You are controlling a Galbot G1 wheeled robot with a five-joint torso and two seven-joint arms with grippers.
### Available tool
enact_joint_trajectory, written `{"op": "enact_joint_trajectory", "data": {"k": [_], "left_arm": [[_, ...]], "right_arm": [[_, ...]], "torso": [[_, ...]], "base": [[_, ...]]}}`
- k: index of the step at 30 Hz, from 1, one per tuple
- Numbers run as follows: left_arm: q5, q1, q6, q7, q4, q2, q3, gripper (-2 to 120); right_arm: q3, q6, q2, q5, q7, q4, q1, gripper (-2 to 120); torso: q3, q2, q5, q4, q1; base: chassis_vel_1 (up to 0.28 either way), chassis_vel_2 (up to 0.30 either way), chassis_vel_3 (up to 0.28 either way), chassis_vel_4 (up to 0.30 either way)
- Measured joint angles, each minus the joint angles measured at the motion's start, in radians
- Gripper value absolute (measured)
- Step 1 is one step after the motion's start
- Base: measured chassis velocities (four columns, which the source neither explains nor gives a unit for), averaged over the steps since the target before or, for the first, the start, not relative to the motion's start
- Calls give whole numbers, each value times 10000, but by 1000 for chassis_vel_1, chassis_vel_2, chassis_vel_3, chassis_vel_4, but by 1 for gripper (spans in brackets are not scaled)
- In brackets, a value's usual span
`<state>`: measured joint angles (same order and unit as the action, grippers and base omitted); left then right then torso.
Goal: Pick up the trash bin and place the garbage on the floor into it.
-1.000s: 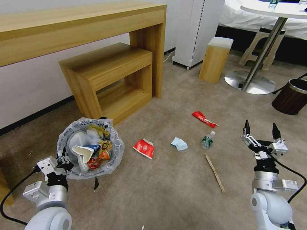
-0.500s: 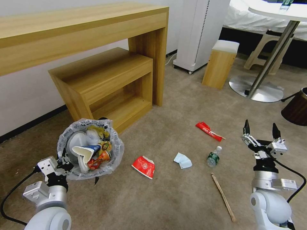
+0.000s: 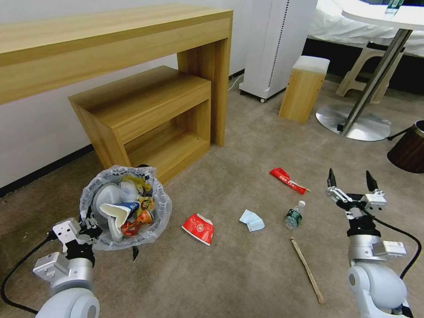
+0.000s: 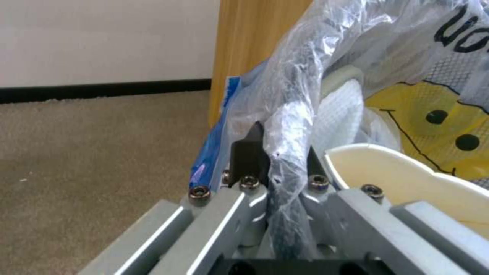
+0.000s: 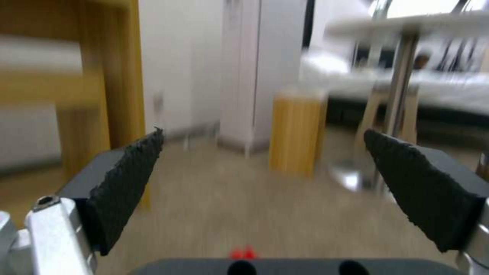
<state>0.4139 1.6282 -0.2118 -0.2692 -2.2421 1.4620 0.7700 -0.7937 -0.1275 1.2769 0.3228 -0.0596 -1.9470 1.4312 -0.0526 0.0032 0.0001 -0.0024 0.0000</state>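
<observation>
Two fingers (image 4: 250, 151) of the left gripper (image 4: 277, 152) pinch the bag-lined rim of the trash bin (image 3: 126, 204). The right gripper (image 3: 352, 182) hovers spread wide, holding nothing. The bin's dark wall hides under crinkled plastic.

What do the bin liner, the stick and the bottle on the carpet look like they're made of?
Bin liner: thin translucent plastic, crinkled and glossy, printed yellow and black. Stick: likely wood, pale matte brown. Bottle: clear plastic by its look, green label, white cap.
</observation>
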Motion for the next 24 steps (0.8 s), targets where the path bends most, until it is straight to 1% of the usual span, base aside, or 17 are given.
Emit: {"op": "enact_joint_trajectory", "data": {"k": [1,2,3,4,5,6,8,9,10,11,12,13,14,16,20,24], "left_arm": [[0,0,0,0,0,0,0,1],[-41,35,2,2,-18,9,-1,1],[-73,62,3,2,-43,16,0,1],[-95,71,5,3,-66,22,6,1],[-95,71,5,3,-66,22,6,1],[-112,73,5,3,-84,29,10,1],[-173,74,5,3,-144,42,20,1],[-173,74,5,3,-144,42,20,1],[-181,73,6,3,-148,44,21,1],[-211,71,6,2,-155,49,24,1],[-217,71,6,-1,-155,49,32,1],[-217,71,6,-1,-155,49,32,1],[-222,62,5,-2,-151,49,65,1],[-218,38,6,-6,-84,47,122,1],[-186,23,6,-6,-6,51,160,1],[-153,-42,35,-6,190,56,193,1]], "right_arm": [[0,0,0,0,0,0,0,100],[153,914,-322,-20,193,-65,48,100],[357,2032,-782,-1,470,-149,85,100],[521,2809,-1122,157,696,-220,90,100],[521,2809,-1122,157,696,-220,90,100],[703,3653,-1438,433,956,-303,78,100],[1099,5975,-2010,1279,1568,-512,-10,100],[1099,5975,-2010,1279,1568,-512,-10,100],[1177,6420,-2095,1426,1658,-539,-33,100],[1406,7725,-2322,1762,1842,-560,-109,100],[1493,8125,-2407,1830,1878,-551,-138,100],[1493,8125,-2407,1830,1878,-551,-138,100],[1694,8644,-2605,1849,1915,-443,-213,100],[1992,8870,-2842,1626,1864,-136,-294,100],[2201,8879,-2977,1199,1617,322,-378,100],[2708,8815,-2968,269,953,1703,-672,100]], "torso": [[0,0,0,0,0],[0,0,0,0,0],[-1,0,3,0,0],[-1,0,-1,1,0],[-1,0,-1,1,0],[0,0,-3,1,0],[-1,0,0,1,0],[-1,0,0,1,0],[-1,0,-2,1,0],[-1,0,0,2,0],[-2,0,0,0,0],[-2,0,0,0,0],[-1,0,-2,1,0],[-1,0,0,1,0],[-1,0,-3,2,0],[-1,1,-1,1,1]], "base": [[0,0,0,0],[0,0,0,0],[0,0,0,0],[0,0,0,0],[0,0,0,0],[0,0,0,0],[0,0,0,0],[0,0,0,0],[0,0,0,0],[0,0,0,0],[0,0,0,0],[0,0,0,0],[0,0,0,0],[0,0,0,0],[0,0,0,0],[0,0,0,0]]}}
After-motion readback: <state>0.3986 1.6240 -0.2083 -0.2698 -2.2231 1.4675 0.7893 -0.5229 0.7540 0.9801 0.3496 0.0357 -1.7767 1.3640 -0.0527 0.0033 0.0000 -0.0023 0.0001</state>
